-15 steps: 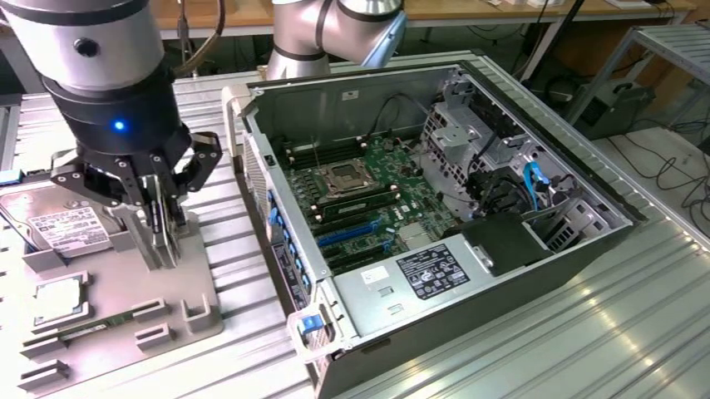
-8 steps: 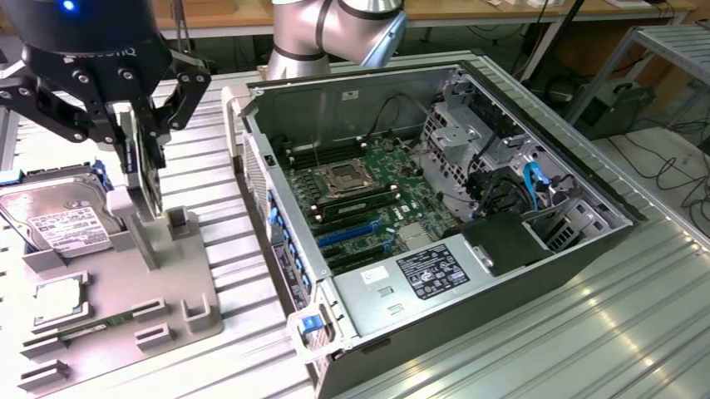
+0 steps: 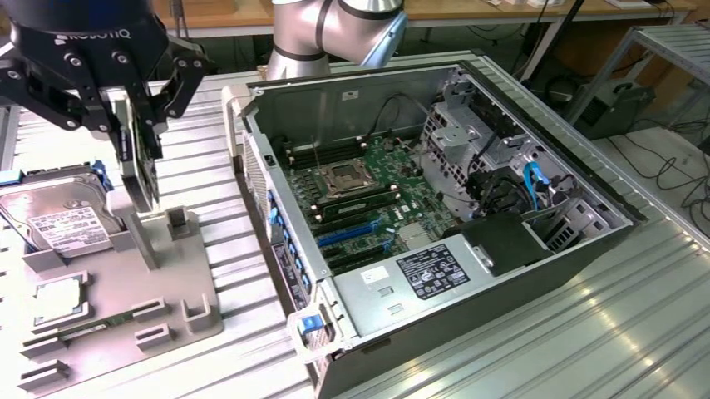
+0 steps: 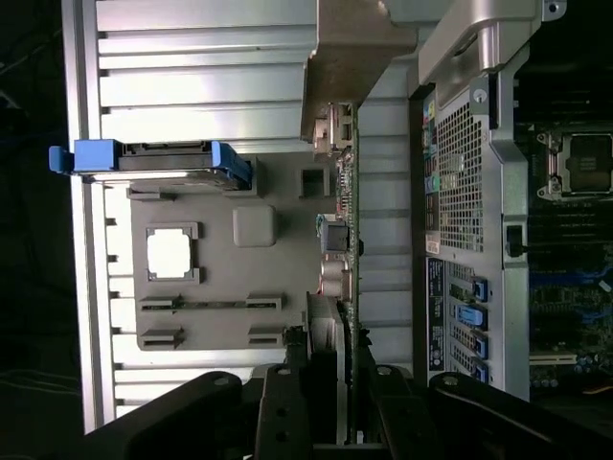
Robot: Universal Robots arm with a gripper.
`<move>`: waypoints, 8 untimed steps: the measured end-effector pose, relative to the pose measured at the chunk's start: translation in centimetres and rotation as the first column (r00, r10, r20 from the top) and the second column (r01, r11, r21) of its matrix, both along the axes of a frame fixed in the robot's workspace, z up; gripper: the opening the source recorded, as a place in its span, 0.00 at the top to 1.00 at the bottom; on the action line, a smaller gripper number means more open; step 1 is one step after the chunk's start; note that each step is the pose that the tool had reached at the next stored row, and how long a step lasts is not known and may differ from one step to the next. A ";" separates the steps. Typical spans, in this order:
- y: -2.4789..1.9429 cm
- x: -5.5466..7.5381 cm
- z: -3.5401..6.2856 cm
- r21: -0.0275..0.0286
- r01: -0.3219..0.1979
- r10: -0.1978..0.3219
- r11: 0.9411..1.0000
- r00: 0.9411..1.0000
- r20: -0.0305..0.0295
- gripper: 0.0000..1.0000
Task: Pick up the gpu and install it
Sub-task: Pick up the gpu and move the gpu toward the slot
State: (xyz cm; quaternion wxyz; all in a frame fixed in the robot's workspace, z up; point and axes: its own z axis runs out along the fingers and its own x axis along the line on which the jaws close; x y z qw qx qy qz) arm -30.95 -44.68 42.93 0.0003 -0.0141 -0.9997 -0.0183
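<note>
At the exterior view's left lay a silver hard drive (image 3: 56, 223) with a white label, framed in blue rails, on the grey holder tray (image 3: 183, 287); nearer the camera the same tray carried a square processor chip (image 3: 61, 301) and a narrow green memory stick (image 3: 89, 332). Just right of the drive the black gripper (image 3: 135, 137) hung over the tray's far end, its fingers (image 4: 283, 402) clenched on the gpu (image 3: 140, 179) — the dark card stood upright and edge-on between them, reaching down from the fingertips to a raised slot block of the tray, and whether it touched that block could not be told. In the wrist view the card ran as a thin strip straight out from between the two fingers, its pale metal bracket (image 4: 350, 48) at the end farthest from the gripper. Further right rose the grey robot arm (image 3: 322, 33), and beside the tray the open computer case (image 3: 332, 96) lay on the ribbed metal table (image 3: 577, 332) — well apart from the card, its green motherboard (image 3: 367, 195) exposed, a labelled power supply (image 3: 377, 295) at the near corner
</note>
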 end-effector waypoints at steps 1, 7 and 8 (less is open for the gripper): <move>0.00 0.0 0.03 0.000 -0.001 0.001 1.000 1.000 0.000 0.72; 0.00 0.0 0.51 0.000 -0.007 0.007 1.000 1.000 0.000 0.72; 0.00 0.0 0.66 0.000 -0.007 0.007 1.000 1.000 0.000 0.72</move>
